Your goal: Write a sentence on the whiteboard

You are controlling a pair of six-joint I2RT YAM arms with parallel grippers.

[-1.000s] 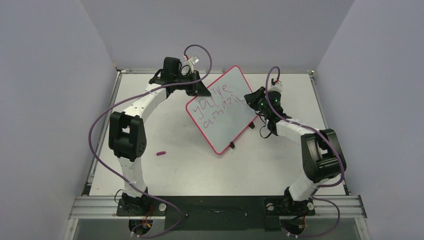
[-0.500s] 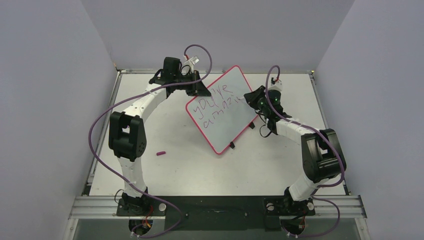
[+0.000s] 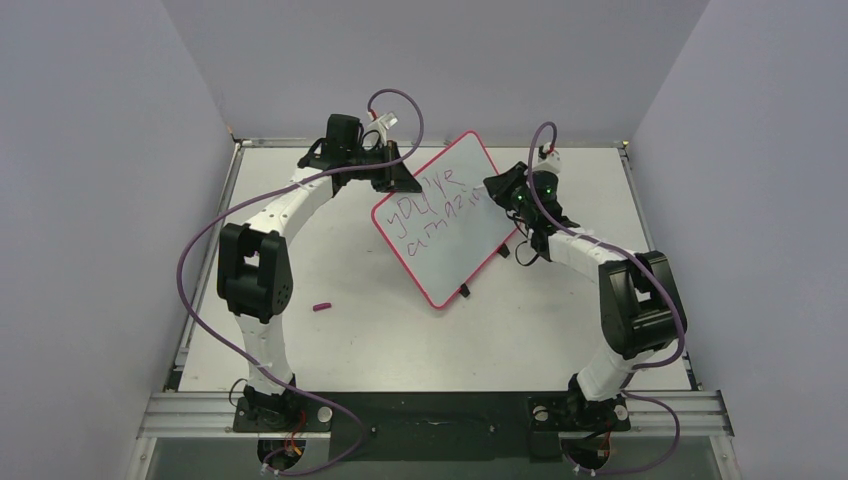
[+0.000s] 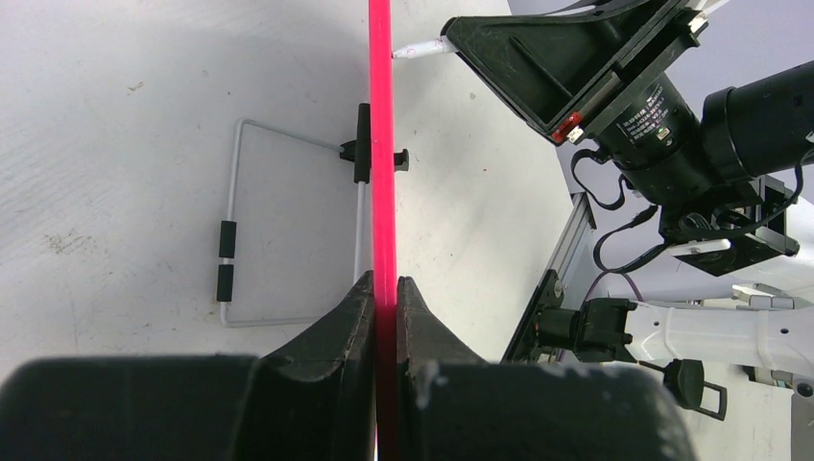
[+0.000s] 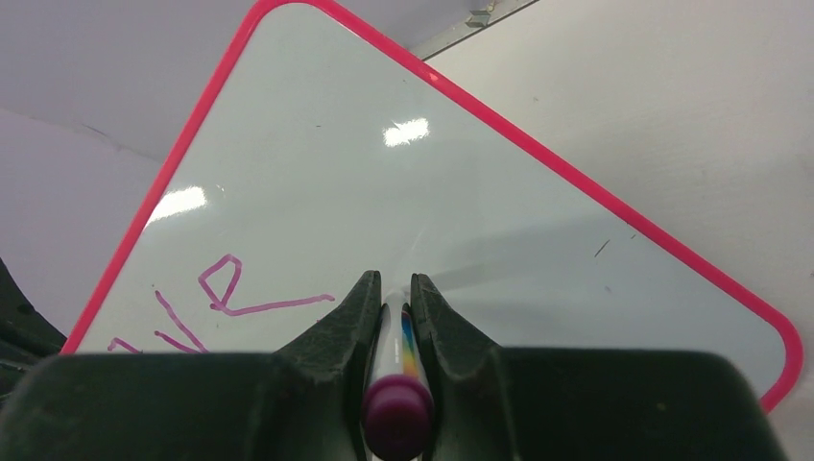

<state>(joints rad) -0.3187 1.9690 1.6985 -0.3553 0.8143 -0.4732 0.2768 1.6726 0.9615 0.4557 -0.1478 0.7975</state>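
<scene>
- The surface (image 3: 400, 340) is flat and pale grey-white.
- A small purple piece (image 3: 321, 307) lies alone on the left part of the surface.
- A thin wire stand (image 4: 227, 238) with two black sleeves rests on the surface.
- Pale purple walls (image 3: 100, 150) stand around the surface.
- A silver metal rail (image 3: 200, 410) runs along the surface's near edge.

1. The flat rectangular whiteboard (image 3: 450, 240) is white with a thin pink-red rim.
2. The scrawled handwritten sentence (image 3: 432, 205) on it is reddish-purple.
3. The slim marker pen (image 5: 396, 413) has a white barrel, a rainbow stripe and a dark magenta end.
4. The small cylindrical piece (image 3: 321, 307) is magenta.
5. The flat matte table (image 3: 380, 330) is off-white.
</scene>
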